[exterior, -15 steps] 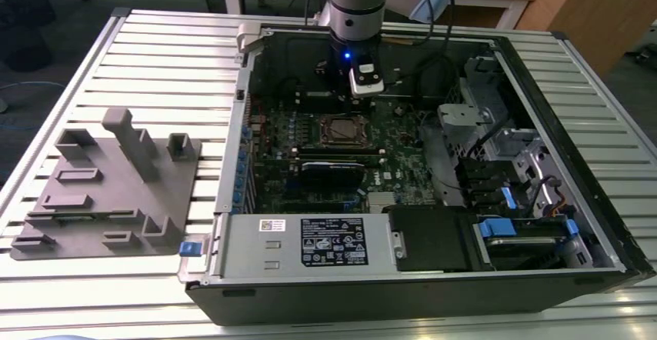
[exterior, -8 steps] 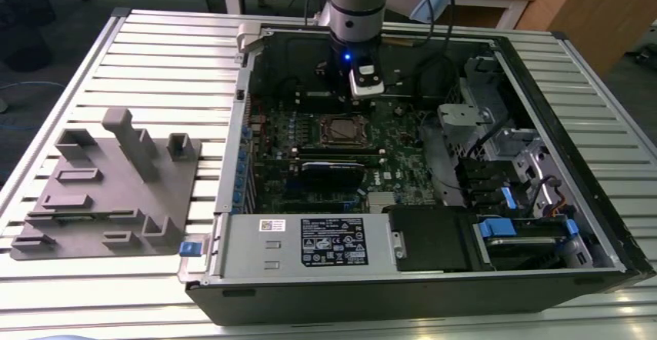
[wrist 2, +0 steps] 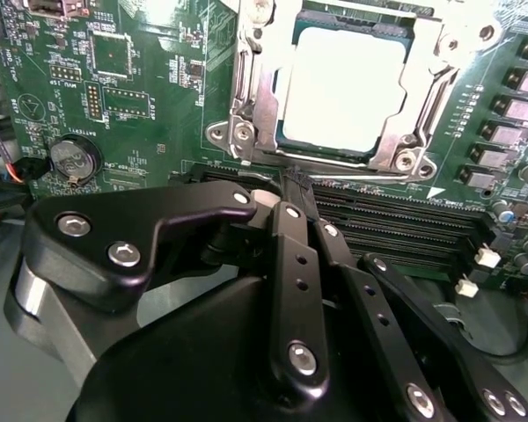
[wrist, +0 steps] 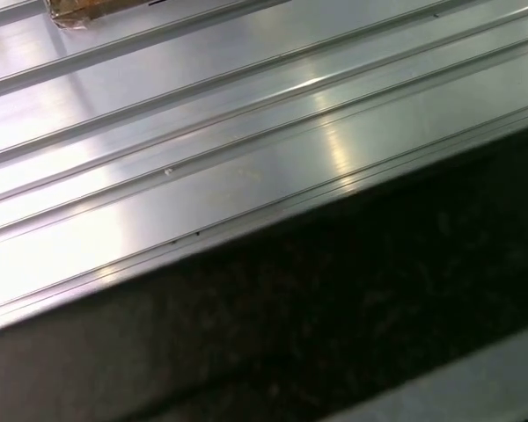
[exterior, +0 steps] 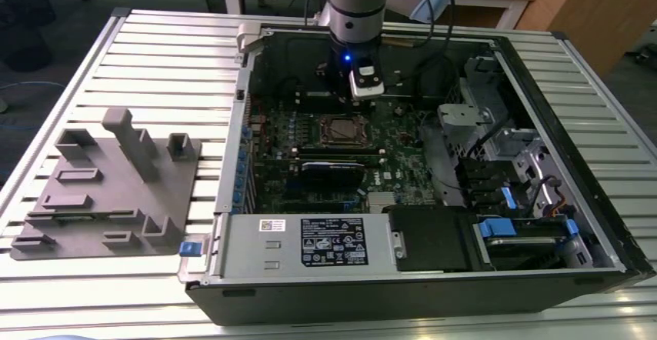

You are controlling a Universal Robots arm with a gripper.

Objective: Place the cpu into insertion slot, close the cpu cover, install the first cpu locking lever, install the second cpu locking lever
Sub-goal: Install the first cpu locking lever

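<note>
Arm point(exterior: 355, 1): silver-grey tube, blue LED point(exterior: 347, 58), white wrist box point(exterior: 367, 83), blk cables point(exterior: 439, 1). Tool point(wrist 2: 290, 200): blk links, silver screws point(wrist 2: 301, 356).

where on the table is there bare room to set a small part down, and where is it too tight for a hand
Free: the slotted table behind the grey fixture tray, the strip in front of that tray, and the strip beside the open computer case on the exterior view's right. Crowded: inside the case, where the gripper hangs near the cpu.
</note>
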